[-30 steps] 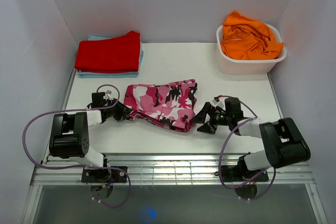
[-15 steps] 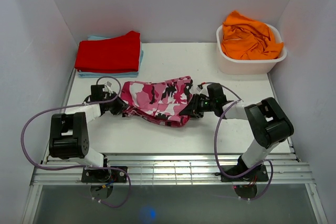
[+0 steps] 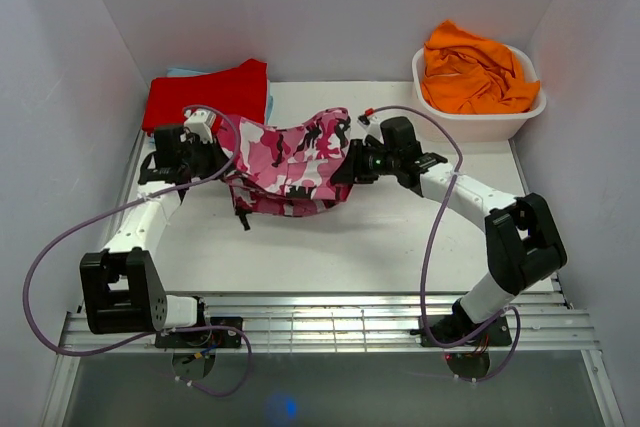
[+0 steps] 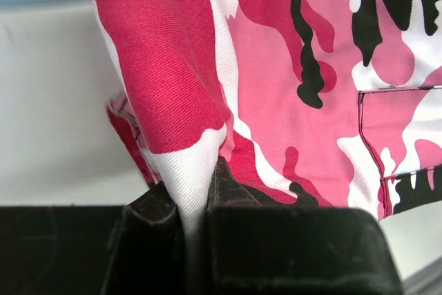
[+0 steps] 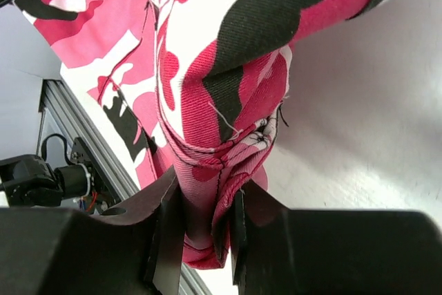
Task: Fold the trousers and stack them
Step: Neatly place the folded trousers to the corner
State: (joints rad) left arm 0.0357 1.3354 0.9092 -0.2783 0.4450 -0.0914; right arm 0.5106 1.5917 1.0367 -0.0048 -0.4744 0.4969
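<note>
The pink, white and black camouflage trousers hang bunched in the air over the middle of the table, held at both ends. My left gripper is shut on their left edge; in the left wrist view a white fold of the trousers runs down between the black fingers. My right gripper is shut on the right edge. The right wrist view shows a thick hemmed fold of the trousers pinched between its fingers, the rest of the cloth spreading above.
A folded red garment lies on a light blue one at the back left, just behind the left arm. A white tub holding orange cloth stands at the back right. White walls close in both sides.
The right gripper closed on the trousers' right edge. Both arms then lifted the trousers off the table and carried them toward the back.
</note>
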